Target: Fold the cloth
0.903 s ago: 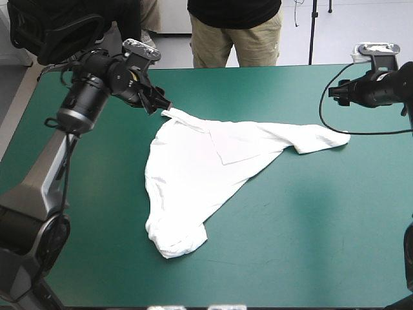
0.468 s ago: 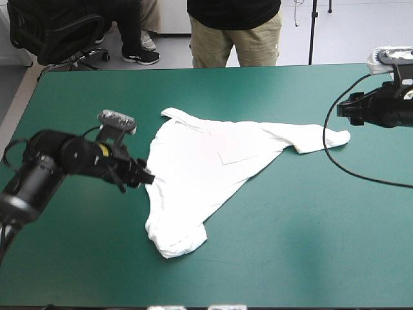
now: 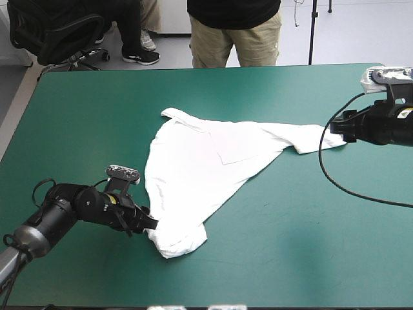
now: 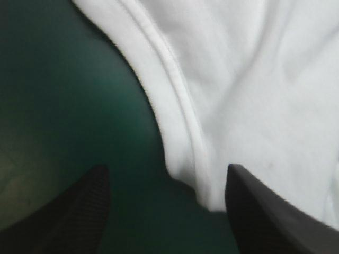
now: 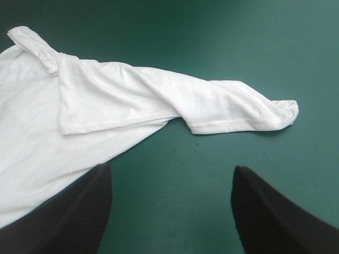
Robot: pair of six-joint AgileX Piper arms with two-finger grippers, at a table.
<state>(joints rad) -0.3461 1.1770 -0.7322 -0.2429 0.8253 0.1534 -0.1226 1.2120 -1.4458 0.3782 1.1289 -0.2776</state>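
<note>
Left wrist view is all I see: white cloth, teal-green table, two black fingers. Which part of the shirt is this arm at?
Observer: The left gripper is at the T-shirt's near left corner, beside its crumpled end.
Operator: Where's the other arm?
Observer: The right gripper is near the table's right edge; its fingers stand open, the shirt's tip ahead of them.
Operator: Is it folded?
Observer: No, it lies spread in a rough triangle.
</note>
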